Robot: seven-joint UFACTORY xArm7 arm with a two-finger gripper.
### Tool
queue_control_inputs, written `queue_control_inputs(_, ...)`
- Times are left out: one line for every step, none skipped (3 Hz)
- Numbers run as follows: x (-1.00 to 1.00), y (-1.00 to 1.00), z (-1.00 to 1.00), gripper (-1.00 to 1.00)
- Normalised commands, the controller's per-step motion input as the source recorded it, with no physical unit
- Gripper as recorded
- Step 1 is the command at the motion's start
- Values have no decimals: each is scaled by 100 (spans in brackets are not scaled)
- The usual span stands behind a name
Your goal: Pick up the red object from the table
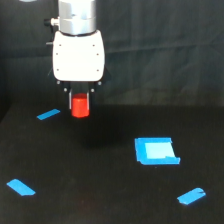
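Gripper of mine is clamped on the red block, which hangs clear above the black table. Just to its left lies a blue strip. Nearer, on the right, sits a blue square patch; other strips lie near left and near right.

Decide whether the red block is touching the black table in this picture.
Apart. The exterior view shows the red block gripped by the white gripper, with bare black table visible beneath its lower edge.
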Motion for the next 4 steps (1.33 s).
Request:
queue_control_inputs(1,9,34,-99)
queue_control_inputs(-5,7,26,-100)
queue_control_inputs(-6,3,6,-96)
queue_control_inputs(10,-3,2,-100)
